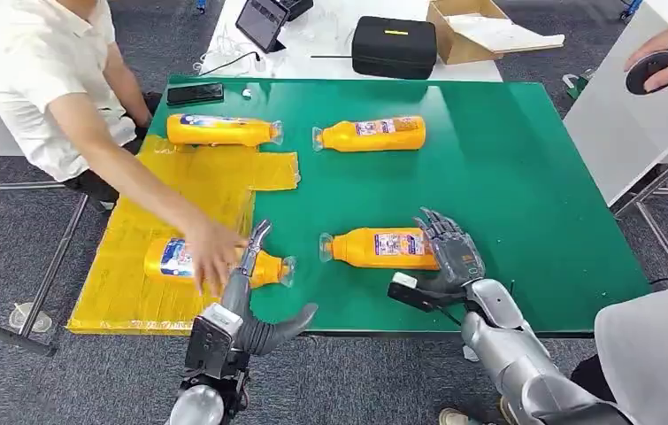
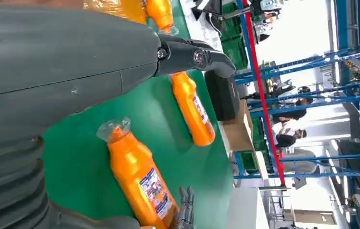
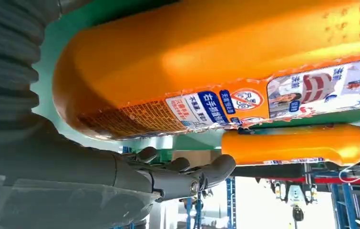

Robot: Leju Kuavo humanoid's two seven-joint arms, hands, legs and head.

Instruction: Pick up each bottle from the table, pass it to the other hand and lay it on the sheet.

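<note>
Head view shows the right hand resting over the base end of an orange plastic bottle with a blue-and-white label, which lies on its side on the green desk, cap away from the hand. Whether the fingers actually clasp it cannot be told; the right wrist view has that bottle close above the fingers, which lie together. The left hand hangs open at the desk's near edge, fingers apart, holding nothing. Just left of its fingers and partly behind them, a second orange bottle lies on the yellow plastic sheet, a person's hand laid over it. Farther beyond the left hand a third orange bottle lies at the sheet's far edge, and a fourth lies on bare green well beyond the right hand.
</note>
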